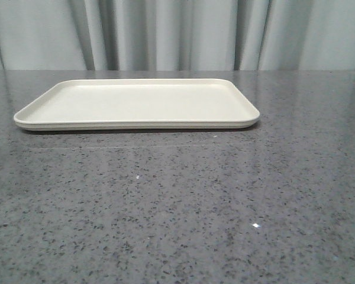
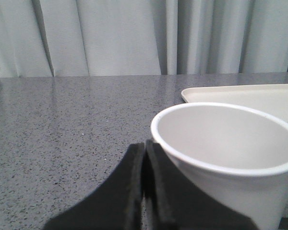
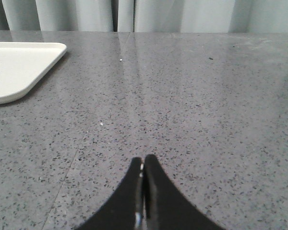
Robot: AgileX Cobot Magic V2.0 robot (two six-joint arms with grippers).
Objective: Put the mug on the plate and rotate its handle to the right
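a: where's the mug?

b: only the left wrist view shows it, just beside the left gripper, on the side nearer the plate. the front view doesn't catch it at all, so it sits off to the left, outside that frame. the plate lies flat on the grey table, farther back.

a: fingers?

b: left fingers are pressed together, holding nothing. they look right at the mug's rim, but i can't tell if they touch. the right gripper is closed too, over bare table, with the plate's corner well off to its side.

a: what could go wrong?

b: the handle isn't visible in any view, so i'd judge a grasp planned from here risks catching it badly, or leaving it pointed the wrong way. and closed fingers this near the rim could nudge or tip the mug if the arm moves before opening. the plate's low rim may also catch the mug's base if it comes in too low.

a: anything inside?

b: the mug looks empty as far as i can see in. the plate holds nothing.
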